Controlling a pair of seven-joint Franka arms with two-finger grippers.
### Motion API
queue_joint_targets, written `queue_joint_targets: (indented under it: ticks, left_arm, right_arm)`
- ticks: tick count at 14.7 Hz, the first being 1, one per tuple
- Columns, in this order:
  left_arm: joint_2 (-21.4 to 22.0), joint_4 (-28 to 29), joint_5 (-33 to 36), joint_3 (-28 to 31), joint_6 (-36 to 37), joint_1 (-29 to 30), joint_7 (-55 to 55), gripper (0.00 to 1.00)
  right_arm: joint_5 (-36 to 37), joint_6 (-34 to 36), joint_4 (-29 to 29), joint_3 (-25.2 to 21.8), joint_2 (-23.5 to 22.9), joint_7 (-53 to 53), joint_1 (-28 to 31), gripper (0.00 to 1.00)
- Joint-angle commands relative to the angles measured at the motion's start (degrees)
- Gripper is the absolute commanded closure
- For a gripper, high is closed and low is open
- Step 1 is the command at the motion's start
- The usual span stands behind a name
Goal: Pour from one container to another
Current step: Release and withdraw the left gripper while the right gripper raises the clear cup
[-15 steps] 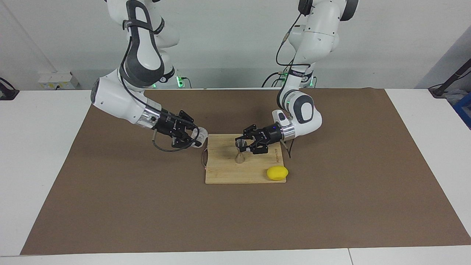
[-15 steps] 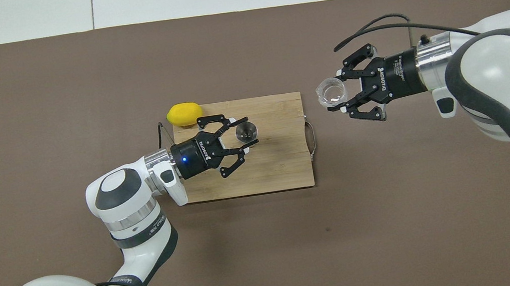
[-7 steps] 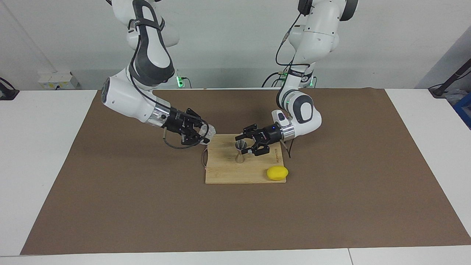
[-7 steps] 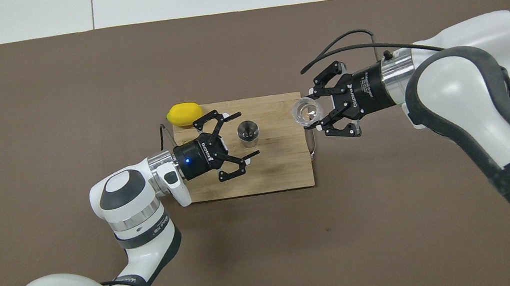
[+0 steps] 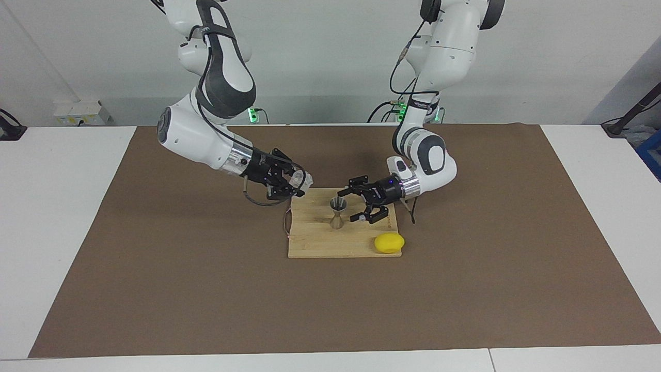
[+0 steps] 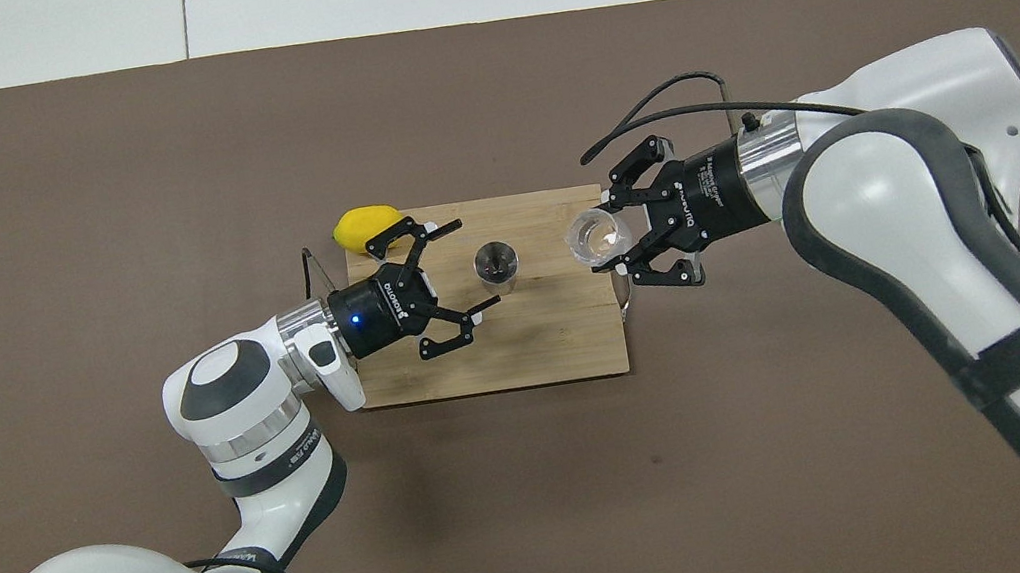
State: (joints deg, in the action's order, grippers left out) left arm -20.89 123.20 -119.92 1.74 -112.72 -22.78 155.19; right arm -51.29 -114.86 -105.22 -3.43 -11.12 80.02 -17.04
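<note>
1. Jigger [image 5: 337, 212]: we found it upright on the cutting board [image 5: 315, 243], between both grippers.
2. Right gripper [image 5: 297, 184]: clamped on the clear cup [image 5: 300, 180] over the board's edge, toward the right arm's end.
3. Left gripper [image 5: 356, 204]: spread wide, just beside the jigger.

1. The facing view looks from high up across the table [image 5: 67, 217] toward both robots, whose bases stand at its top edge against a pale wall.
2. The overhead view looks steeply down from above the robots' own end; the arms enter from its bottom corners.
3. Both sit well back, taking in most of the brown mat [image 6: 51, 193].
4. Both share the wooden board [image 5: 315, 243] [image 6: 568, 338] at the middle, seen half a turn apart.
</note>
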Motion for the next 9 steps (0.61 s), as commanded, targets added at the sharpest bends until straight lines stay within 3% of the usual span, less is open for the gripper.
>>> queue_joint_targets:
  ticks: [1, 9]
  left_arm:
    - [2.26, 4.23, 1.7, 0.19, 3.11, 3.08, 1.7, 0.0]
    - [4.89, 8.28, 18.91, 0.28, 11.36, 17.4, 1.44, 0.0]
  right_arm:
    - [2.76, -1.68, -0.16, -0.09, 0.13, 2.33, -2.03, 1.0]
    - [9.35, -2.65, 6.6, -0.09, -4.34, 8.74, -3.44, 1.0]
